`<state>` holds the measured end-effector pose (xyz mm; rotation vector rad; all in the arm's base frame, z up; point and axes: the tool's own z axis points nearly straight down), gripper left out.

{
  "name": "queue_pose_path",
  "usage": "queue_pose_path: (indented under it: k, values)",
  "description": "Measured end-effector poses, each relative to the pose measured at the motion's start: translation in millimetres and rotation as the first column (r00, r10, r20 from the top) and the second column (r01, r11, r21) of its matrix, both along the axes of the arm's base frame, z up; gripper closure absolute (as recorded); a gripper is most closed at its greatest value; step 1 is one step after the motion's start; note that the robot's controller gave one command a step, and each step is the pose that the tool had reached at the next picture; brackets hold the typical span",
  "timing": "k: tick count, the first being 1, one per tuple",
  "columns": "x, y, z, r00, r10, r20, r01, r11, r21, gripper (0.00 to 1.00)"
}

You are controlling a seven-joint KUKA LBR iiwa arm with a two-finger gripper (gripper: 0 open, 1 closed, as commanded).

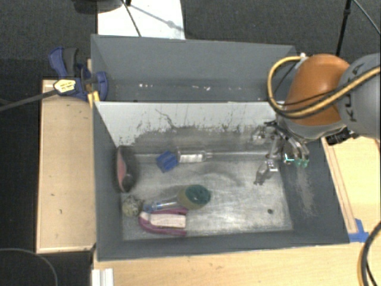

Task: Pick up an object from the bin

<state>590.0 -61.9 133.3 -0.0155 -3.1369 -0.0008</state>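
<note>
My gripper (266, 170) hangs over the right part of the bin floor, beneath the orange-covered wrist, with bare floor under it. Nearest to it on the left lies a clear tube with a blue cap (180, 158), stretched along the back wall. Further forward, a dark green round roll (196, 196) rests on the floor left of the gripper. Nothing is seen in the gripper.
Along the bin's left and front-left lie a dark oval piece with a pink face (125, 170), a small speckled ball (131, 206), a blue-handled tool (161, 206) and a pink and white object (164, 221). The arm covers the bin's back right corner.
</note>
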Motion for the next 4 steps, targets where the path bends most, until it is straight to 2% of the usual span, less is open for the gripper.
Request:
queue_pose_path:
  k: [1,2,3,4]
  values:
    - [-13.7,103,-2,0.991,0.132,0.006,-0.132,0.991,0.004,0.00]
    - [-81.1,149,-63,0.992,0.127,0.013,-0.127,0.992,0.001,0.00]
    - [-76.3,148,-59,0.992,0.126,0.022,-0.126,0.992,0.000,1.00]
    - [-61.1,128,85,0.889,0.458,0.014,-0.458,0.889,-0.004,1.00]
